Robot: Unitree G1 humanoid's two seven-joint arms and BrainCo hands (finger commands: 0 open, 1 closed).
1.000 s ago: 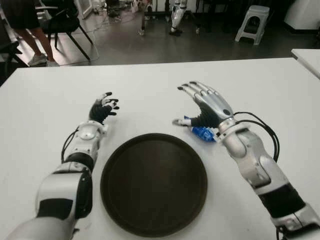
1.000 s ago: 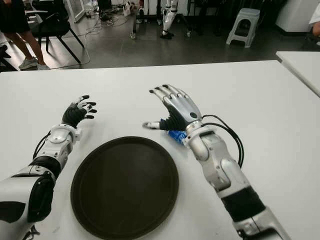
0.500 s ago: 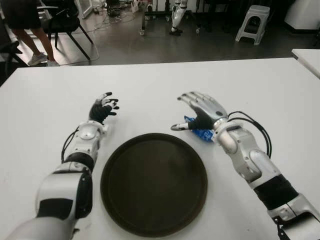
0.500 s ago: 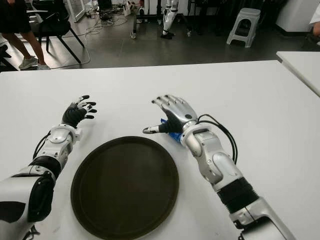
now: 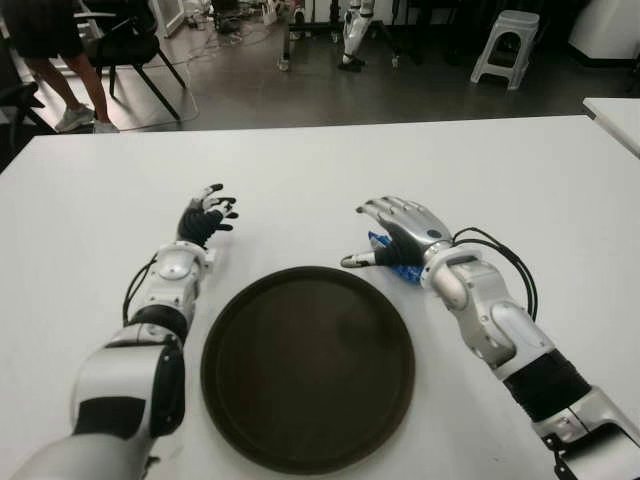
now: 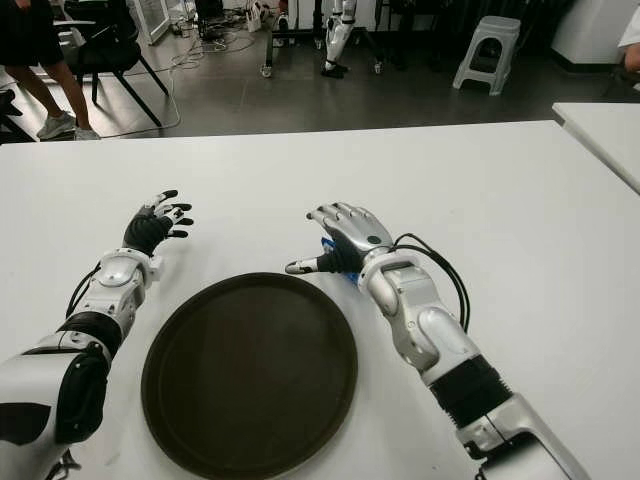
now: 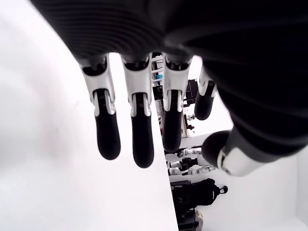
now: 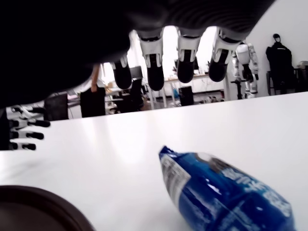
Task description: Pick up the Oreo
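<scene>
A blue Oreo packet lies on the white table, just right of the dark round tray. Only a blue sliver of the packet shows in the eye views, under my right hand. That hand hovers low over the packet with palm down, fingers spread above it and thumb pointing toward the tray; nothing is grasped. My left hand shows left of the tray's far edge, fingers relaxed and holding nothing.
Beyond the table's far edge are a person's legs beside a chair at far left, a white stool and robot legs. Another white table corner shows at right.
My right hand has dropped and tipped palm-down over the Oreo packet, drawing slightly nearer; most of the packet is now covered. The left hand has not moved.
</scene>
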